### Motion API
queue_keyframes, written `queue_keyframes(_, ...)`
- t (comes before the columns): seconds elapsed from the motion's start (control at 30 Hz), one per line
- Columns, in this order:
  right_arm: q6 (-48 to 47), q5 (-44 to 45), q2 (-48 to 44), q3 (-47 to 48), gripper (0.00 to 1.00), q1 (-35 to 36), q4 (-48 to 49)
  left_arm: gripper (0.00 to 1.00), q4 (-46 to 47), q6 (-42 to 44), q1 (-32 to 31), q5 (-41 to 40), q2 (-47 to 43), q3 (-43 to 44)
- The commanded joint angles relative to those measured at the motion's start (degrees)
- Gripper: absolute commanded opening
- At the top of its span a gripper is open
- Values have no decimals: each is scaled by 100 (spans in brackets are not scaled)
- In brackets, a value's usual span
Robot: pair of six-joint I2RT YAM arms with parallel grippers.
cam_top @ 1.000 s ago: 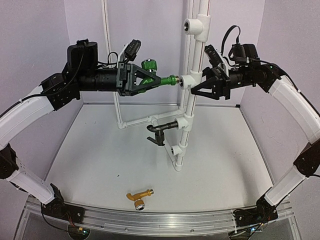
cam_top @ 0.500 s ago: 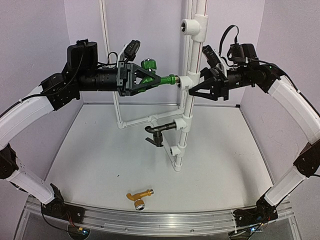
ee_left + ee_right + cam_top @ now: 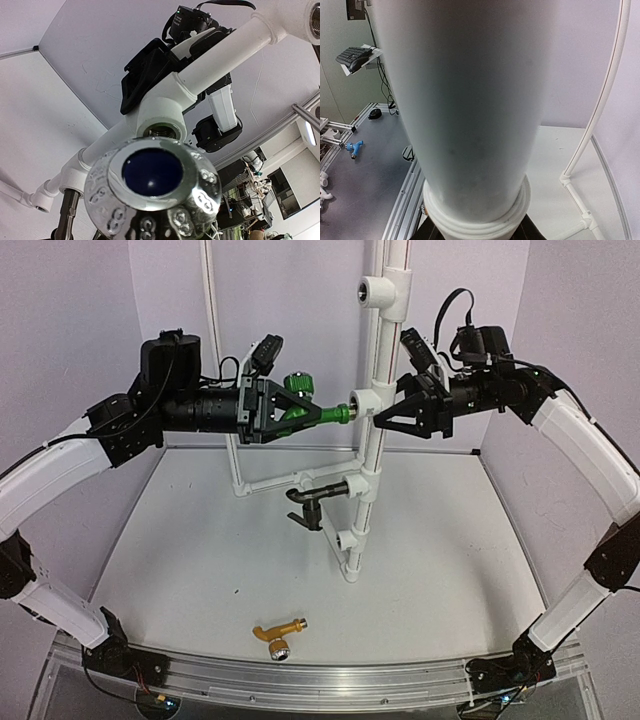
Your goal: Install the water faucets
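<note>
1. Currently the green faucet [image 3: 330,416] is held level by the left jaws, which are clamped on its body. Its threaded end sits at the mouth of the middle tee fitting [image 3: 362,400] on the upright pipe [image 3: 382,345]. Whether the threads have caught cannot be told.
2. From the left wrist view, the silver-capped knob [image 3: 152,187] fills the foreground just below that fitting's open socket.
3. The right jaws are clamped on the upright pipe beside the same fitting, apparently bracing it.
4. The black faucet [image 3: 318,502] hangs from a lower fitting, already mounted. The golden-orange faucet [image 3: 278,635] lies on the desk [image 3: 200,570] near the front edge, well apart from the pipe.
5. The step in hand looks like screwing in the green faucet, the second of three.
6. The next move calls for turning the left wrist about the thread's axis with a light push, keeping the thread square to the socket while the right side holds the pipe firm. Cross-threading is the risk.
</note>
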Motion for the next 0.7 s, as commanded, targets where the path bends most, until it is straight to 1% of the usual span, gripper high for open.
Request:
queue_keyframes(0.0, 34, -202, 34, 36, 11, 127, 329, 0, 460, -92, -10, 22, -208, 60)
queue_keyframes(0.33, -22, -217, -20, -106, 2, 173, 331, 0, 574, -332, -11, -108, -213, 151)
queue_keyframes(0.53, -31, -175, -9, -107, 0, 250, 326, 0, 629, -393, -14, -390, -320, 66)
queue_keyframes(0.67, -39, -135, 4, -113, 0, 303, 331, 0, 677, -437, -18, -435, -338, 86)
